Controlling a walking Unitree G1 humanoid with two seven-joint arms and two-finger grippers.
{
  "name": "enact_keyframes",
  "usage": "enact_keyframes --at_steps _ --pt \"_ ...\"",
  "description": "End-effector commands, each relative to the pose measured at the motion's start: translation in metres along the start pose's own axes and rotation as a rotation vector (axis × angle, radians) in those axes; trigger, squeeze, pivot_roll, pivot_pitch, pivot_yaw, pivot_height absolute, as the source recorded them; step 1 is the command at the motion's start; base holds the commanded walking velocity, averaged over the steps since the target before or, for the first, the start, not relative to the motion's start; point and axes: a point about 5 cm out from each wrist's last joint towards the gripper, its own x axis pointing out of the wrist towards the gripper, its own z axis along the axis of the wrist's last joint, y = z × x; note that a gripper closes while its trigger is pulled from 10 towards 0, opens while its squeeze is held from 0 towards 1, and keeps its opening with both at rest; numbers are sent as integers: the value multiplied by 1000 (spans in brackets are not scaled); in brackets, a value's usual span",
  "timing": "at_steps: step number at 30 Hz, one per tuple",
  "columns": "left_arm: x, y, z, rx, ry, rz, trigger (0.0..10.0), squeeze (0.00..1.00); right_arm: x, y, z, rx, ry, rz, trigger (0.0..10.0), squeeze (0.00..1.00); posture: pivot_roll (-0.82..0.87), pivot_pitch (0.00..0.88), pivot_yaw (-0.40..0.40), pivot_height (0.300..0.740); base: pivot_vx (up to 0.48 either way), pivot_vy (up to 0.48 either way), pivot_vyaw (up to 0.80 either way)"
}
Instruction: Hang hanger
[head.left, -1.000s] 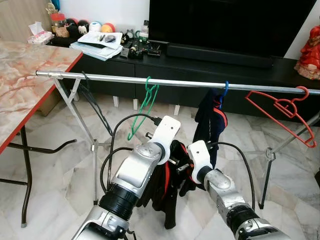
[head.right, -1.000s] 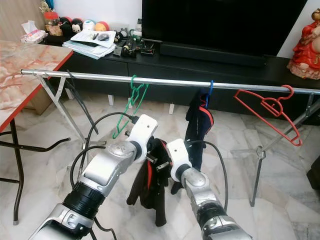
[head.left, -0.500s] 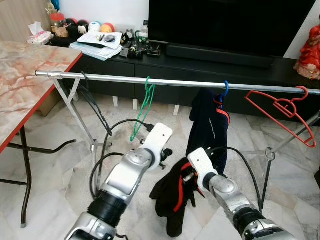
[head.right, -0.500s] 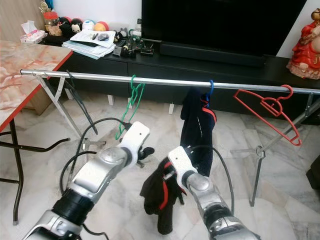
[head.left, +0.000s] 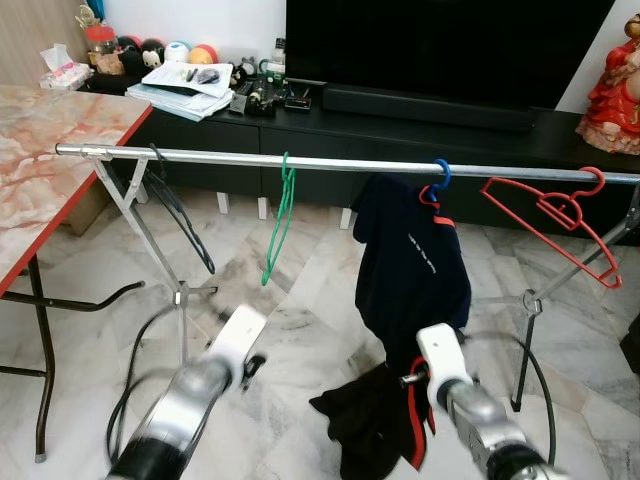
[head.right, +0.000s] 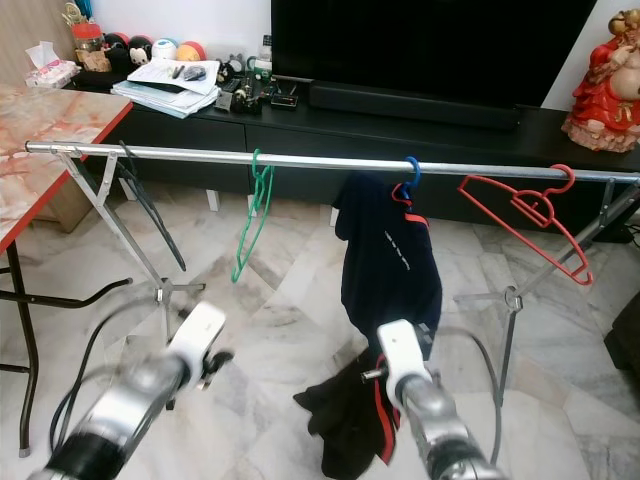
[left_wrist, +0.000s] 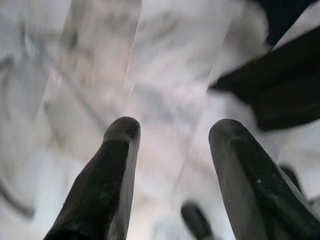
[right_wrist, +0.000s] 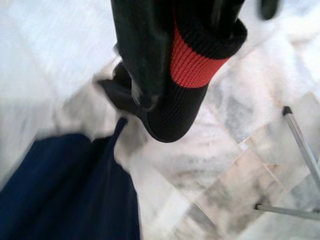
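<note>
Across the room at chest height runs a thin round metal rail, shiny, on folding crossed legs. Four hangers hook over it: a thin black wire one nearest the robot's left, a slim green plastic one seen almost edge-on, a blue-hooked hanger carrying a dark navy shirt with a red neck trim, and an open red plastic hanger tilted at the far right end. The navy shirt drapes smooth and limp, hem well above the floor.

Right gripper: jaws clenched on a black knit garment; the wrist view shows a ribbed black cuff with a red ribbed band bunched between the fingers. The rest of the garment hangs in a crumpled heap below the gripper, red lining strip showing, just in front of and below the navy shirt.

Left gripper: jaws released, two rounded matte black fingers apart with nothing between them, well above the floor, motion-blurred in the head views.

Floor: glossy white-grey marble tiles, veined. Bench at the robot's left: pink marbled top, red edge, black tube legs. Low black cabinet behind the rail bears a stack of papers, small round items, a large black screen and a red figurine
</note>
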Motion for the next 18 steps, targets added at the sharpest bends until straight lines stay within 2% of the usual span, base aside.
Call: enact_keyframes --at_steps 1,4,5,6,7,9,10,12,14,18 --pt "-1 0 -24 -18 37 17 10000 0 -3 -7 -10 114 12 -34 10000 0 69 82 -80 721 0 0 0" --pt "-11 -7 -81 -43 184 28 10000 0 -9 -16 -33 221 47 -94 10000 0 55 71 -68 721 0 0 0" --pt "-20 -13 -107 -102 247 30 10000 0 -13 -20 -48 260 75 -111 10000 0 53 63 -62 721 0 0 0" --pt "-20 -13 -107 -102 247 30 10000 0 -13 -20 -48 260 75 -111 10000 0 53 63 -62 721 0 0 0" --pt "-28 -20 -128 -156 300 30 10000 0 -18 -22 -62 283 106 -124 10000 0 53 55 -58 721 0 0 0" --pt "-41 -31 -156 -241 381 41 10000 0 -25 -24 -83 287 155 -133 10000 0 45 38 -47 721 0 0 0" --pt "-41 -31 -156 -241 381 41 10000 0 -25 -24 -83 287 155 -133 10000 0 45 38 -47 721 0 0 0" --pt "-49 -37 -169 -289 427 50 10000 0 -29 -24 -94 276 192 -143 10000 0 43 33 -45 721 0 0 0" --pt "-58 -44 -183 -302 478 55 10000 0 -36 -25 -110 274 232 -158 10000 0 40 21 -40 721 0 0 0" --pt "-60 -47 -187 -339 478 60 10000 0 -39 -25 -117 294 234 -164 10000 0 51 13 -37 721 0 0 0"
